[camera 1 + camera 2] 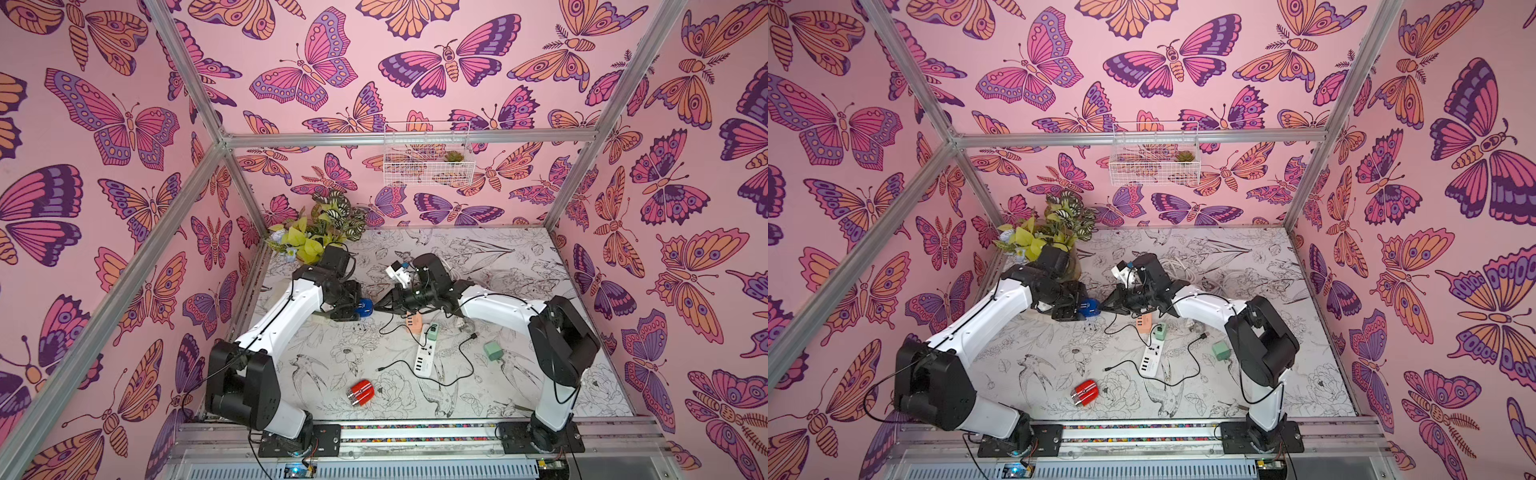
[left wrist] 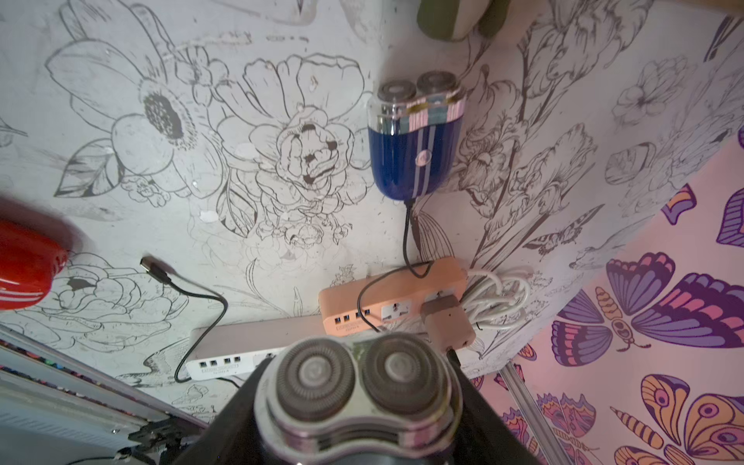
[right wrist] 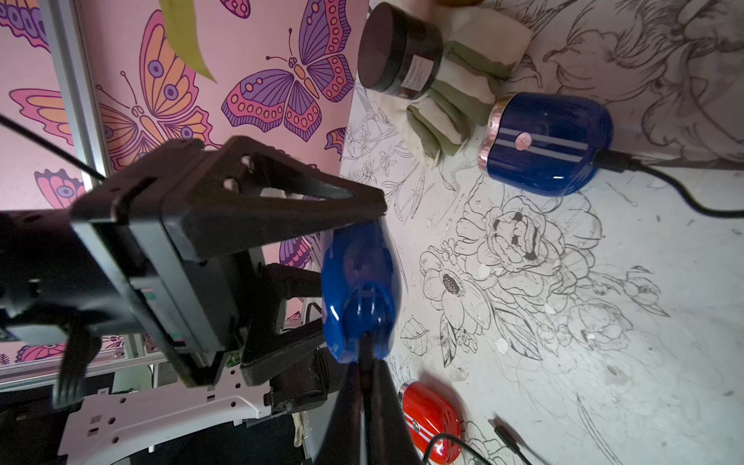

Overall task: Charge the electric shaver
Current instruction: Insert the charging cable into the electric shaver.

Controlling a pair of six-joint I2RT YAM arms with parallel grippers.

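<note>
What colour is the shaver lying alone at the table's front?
The shaver is red, clearest in a top view.

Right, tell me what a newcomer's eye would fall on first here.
The butterfly wallpaper all round the cell. Then, mid-table, the left gripper holding a blue electric shaver while the right gripper pinches a black plug at its base. A red shaver lies near the front edge.
</note>
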